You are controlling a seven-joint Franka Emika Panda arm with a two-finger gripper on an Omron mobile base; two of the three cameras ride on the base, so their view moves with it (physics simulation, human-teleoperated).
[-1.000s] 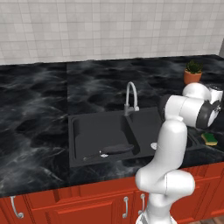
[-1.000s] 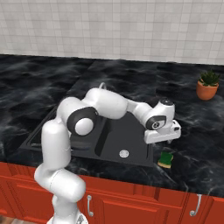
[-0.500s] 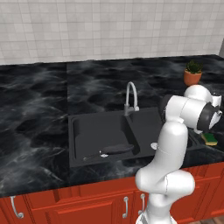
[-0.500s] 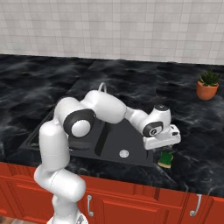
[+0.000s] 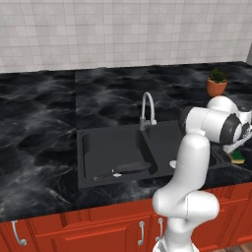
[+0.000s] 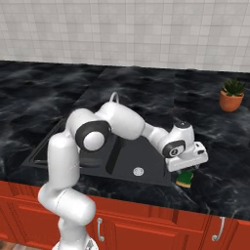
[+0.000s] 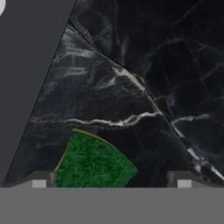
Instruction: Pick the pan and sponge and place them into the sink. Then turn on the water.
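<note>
From the left camera I see the pan (image 5: pixel 129 169) lying in the left basin of the sink (image 5: pixel 93 147), its handle pointing left; the sponge (image 5: pixel 238 156) sits on the counter (image 5: pixel 39 128) just right of the sink, near the front edge. My gripper (image 7: pixel 111 180) hangs over the sponge, jaws wide apart and empty. The hand camera shows what the base cameras hide: the sponge lies off-centre, close to one finger; I judge a straight descent could land that finger on it or push it toward the edge.
</note>
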